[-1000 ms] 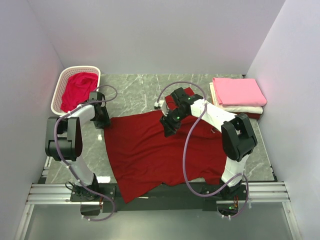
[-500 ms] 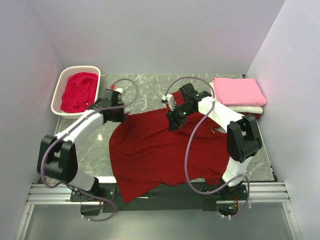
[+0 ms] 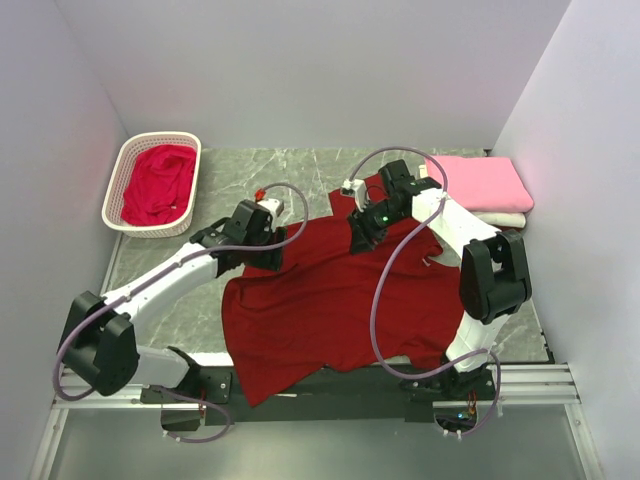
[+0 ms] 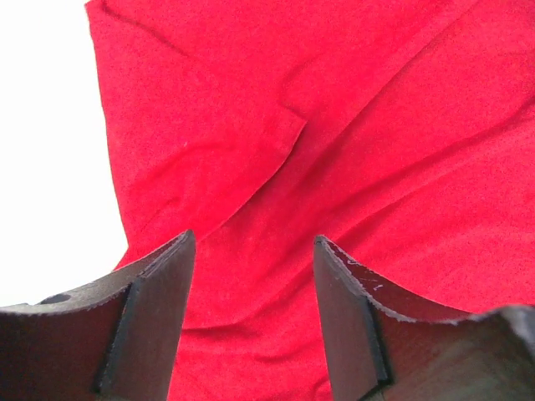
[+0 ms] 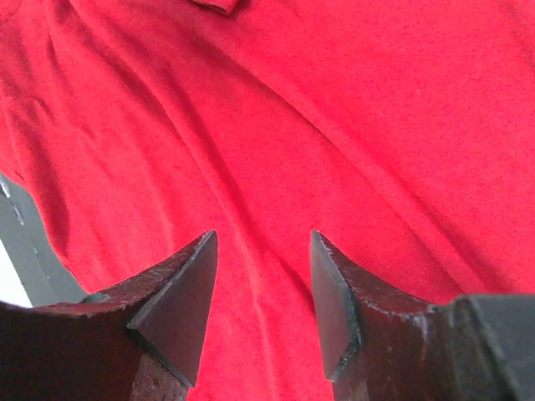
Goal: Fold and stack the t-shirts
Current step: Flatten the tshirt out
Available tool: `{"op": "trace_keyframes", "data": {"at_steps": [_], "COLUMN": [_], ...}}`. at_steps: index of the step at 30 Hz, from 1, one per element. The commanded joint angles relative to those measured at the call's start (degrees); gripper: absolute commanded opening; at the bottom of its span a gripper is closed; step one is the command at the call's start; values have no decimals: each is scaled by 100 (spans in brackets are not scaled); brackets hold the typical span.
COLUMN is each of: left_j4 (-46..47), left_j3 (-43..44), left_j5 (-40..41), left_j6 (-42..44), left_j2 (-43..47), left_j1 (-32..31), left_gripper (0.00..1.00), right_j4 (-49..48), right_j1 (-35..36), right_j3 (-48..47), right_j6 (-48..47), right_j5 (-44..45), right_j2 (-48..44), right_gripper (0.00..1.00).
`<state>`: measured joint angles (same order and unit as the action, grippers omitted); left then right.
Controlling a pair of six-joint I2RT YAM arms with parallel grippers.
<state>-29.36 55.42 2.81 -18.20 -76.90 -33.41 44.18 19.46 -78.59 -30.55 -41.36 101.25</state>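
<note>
My left gripper point(image 4: 251, 242) is swinging in from the basket point(image 3: 118, 180) over the red shirt point(image 3: 330, 310), fingers spread. My right gripper point(image 5: 263, 238) is hovering spread too, pinching nothing. The shirt is lying on the table point(image 3: 300, 170), hem overhanging the near edge, so tugging is risking a slide-off.

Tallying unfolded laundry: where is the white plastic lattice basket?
In the top view, the white plastic lattice basket sits in the far left corner, holding a crumpled crimson t-shirt.
</note>
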Motion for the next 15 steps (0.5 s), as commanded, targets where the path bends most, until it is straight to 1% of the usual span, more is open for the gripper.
{"op": "trace_keyframes", "data": {"at_steps": [1, 3, 4, 8, 12, 15], "left_j4": [282, 335, 352, 335, 256, 247], "left_j3": [302, 434, 591, 1014, 1392, 1506], "left_j5": [-175, -228, -237, -123, 175, 290], "left_j6": [430, 483, 475, 326, 115, 18], "left_j2": [-306, -754, -1060, -1677, -2100, -2337], "left_j1": [-8, -17, -43, -174, -359, -473], "left_gripper": [63, 62, 60, 55, 53, 53], "right_j4": [90, 117, 125, 134, 161, 187], "right_j1": [5, 5, -4, -22, -22, -22], "right_j3": [-122, -122, -131, -122, -131, -139], "right_j6": [-48, -57, -57, -74, -92, -92], "right_j5": [-205, -197, -197, -214, -214, -232], "right_j2": [-168, -150, -115, -88, -36, 0], "right_gripper": [56, 56, 56, 56, 56, 56]}}
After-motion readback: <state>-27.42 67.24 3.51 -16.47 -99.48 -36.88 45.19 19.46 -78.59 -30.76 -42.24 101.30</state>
